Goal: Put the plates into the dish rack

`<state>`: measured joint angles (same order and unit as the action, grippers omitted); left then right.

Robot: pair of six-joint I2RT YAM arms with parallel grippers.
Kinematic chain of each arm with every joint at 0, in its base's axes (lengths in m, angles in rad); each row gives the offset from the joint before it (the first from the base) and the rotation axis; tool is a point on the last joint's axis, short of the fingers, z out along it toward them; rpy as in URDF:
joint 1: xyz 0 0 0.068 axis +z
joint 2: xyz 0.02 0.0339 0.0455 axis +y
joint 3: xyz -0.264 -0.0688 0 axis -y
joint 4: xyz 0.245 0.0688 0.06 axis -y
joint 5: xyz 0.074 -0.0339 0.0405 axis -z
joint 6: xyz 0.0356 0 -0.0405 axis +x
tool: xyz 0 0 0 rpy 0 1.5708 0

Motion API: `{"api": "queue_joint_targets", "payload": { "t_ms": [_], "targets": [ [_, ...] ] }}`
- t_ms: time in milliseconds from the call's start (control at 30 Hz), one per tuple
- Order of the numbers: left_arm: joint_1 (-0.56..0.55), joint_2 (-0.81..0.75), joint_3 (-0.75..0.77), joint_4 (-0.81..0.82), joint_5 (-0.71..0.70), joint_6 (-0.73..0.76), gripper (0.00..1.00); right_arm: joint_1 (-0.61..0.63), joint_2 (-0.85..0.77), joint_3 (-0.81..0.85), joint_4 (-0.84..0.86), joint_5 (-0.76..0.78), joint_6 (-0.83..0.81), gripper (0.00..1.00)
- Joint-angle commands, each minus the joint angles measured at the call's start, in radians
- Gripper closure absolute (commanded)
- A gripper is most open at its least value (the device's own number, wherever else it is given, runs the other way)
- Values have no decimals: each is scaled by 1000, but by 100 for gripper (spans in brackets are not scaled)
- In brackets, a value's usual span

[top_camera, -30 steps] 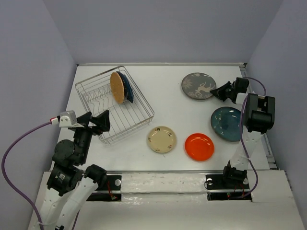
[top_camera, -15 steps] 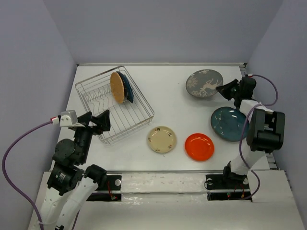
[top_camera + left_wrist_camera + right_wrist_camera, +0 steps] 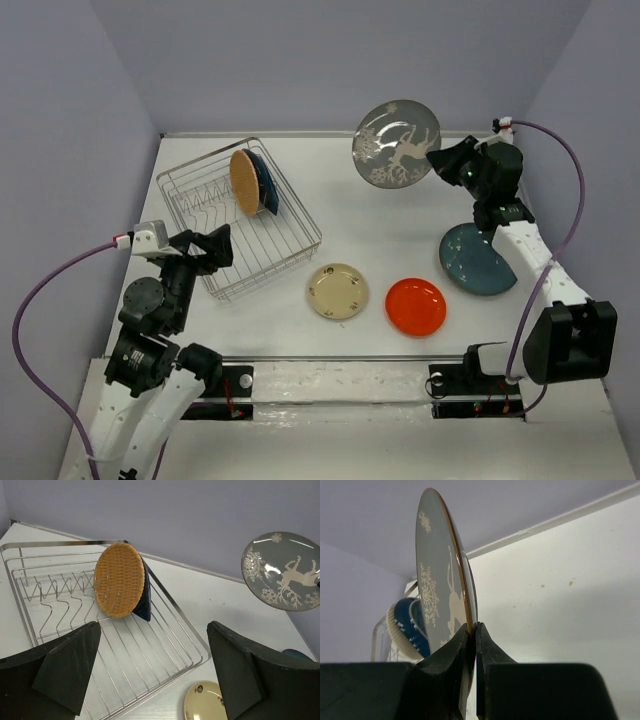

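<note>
Both fingers of our left end effector spread wide, just beside dish rack near corner. Tan plate & navy plate upright in rack. Cream plate, orange-red plate flat on counter. We hold grey plate up off counter, rim pinched in right end effector; teal plate flat nearby.

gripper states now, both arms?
Left gripper: open, empty, facing the rack.
Right gripper: shut on the grey plate, gripped at its rim, off the table.
</note>
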<state>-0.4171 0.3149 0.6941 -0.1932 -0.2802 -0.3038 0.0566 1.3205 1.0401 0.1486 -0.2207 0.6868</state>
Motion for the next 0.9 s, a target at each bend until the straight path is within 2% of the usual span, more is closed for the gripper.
{"api": "queue_joint_targets", "payload": {
  "t_ms": [0,300,433,600,767,867],
  "targets": [
    [15,1,2,60,4,15,1,150,-60,182,53,105,-64,93],
    [44,-39,7,55,-48,11,1,566,152,540,-56,417,-184,93],
    [44,-57,10,49,-69,5,1,681,305,744,-116,524,-237,93],
    [37,-79,13,43,-88,3,1,776,514,989,-217,615,-279,93],
    [23,-89,16,41,-109,3,1,851,715,1308,-323,793,-360,93],
    [14,-106,19,40,-126,3,1,882,837,1437,-380,877,-378,93]
  ]
}}
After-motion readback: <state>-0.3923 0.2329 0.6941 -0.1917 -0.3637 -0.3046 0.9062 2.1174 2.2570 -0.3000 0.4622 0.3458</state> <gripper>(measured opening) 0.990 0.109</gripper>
